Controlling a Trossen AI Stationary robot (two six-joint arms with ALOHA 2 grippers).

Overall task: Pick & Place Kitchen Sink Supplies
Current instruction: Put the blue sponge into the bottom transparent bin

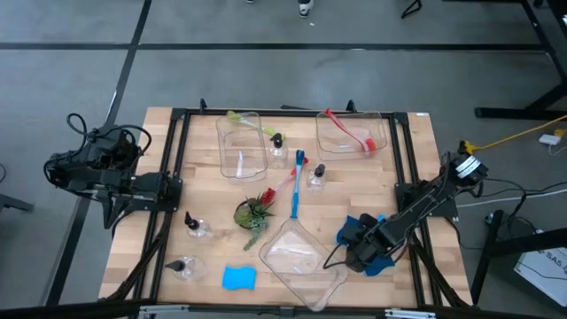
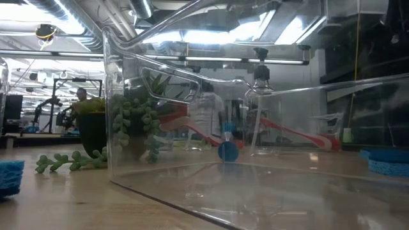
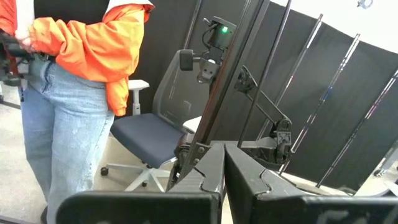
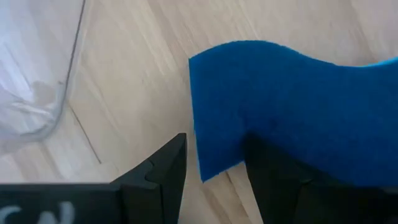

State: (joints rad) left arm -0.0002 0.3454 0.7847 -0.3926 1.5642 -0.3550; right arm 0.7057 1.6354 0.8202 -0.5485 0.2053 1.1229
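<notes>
The right tool (image 1: 361, 251) is down at the near right of the table (image 1: 416, 177), its fingers part-way apart around the edge of a blue sponge (image 4: 292, 118); the right wrist view shows the sponge's corner between the two fingers, one finger over it and the other clear of it, so it is not gripped yet. The left tool (image 3: 224, 180) is pinched narrow, holds nothing, and waits off the left edge of the table, pointing out at the room, where a person in an orange jacket stands. As for progress, the task seems partly done: a yellow-green brush (image 1: 244, 120) lies across the far left bin (image 1: 241, 168) and a red brush (image 1: 350, 131) lies in the far right bin (image 1: 350, 152), while the near bin (image 1: 301, 257) beside the right tool holds nothing visible. Left to place, by this judgement, are a second sponge (image 1: 238, 278) at the near edge, the blue brush (image 1: 297, 182) mid-table, and four pump bottles: two near the left edge (image 1: 197, 228) (image 1: 183, 266) and two between the far bins (image 1: 278, 149) (image 1: 317, 176). The plant (image 1: 254, 213) stands mid-table. No brand, label or readable writing shows on any of the supplies.
</notes>
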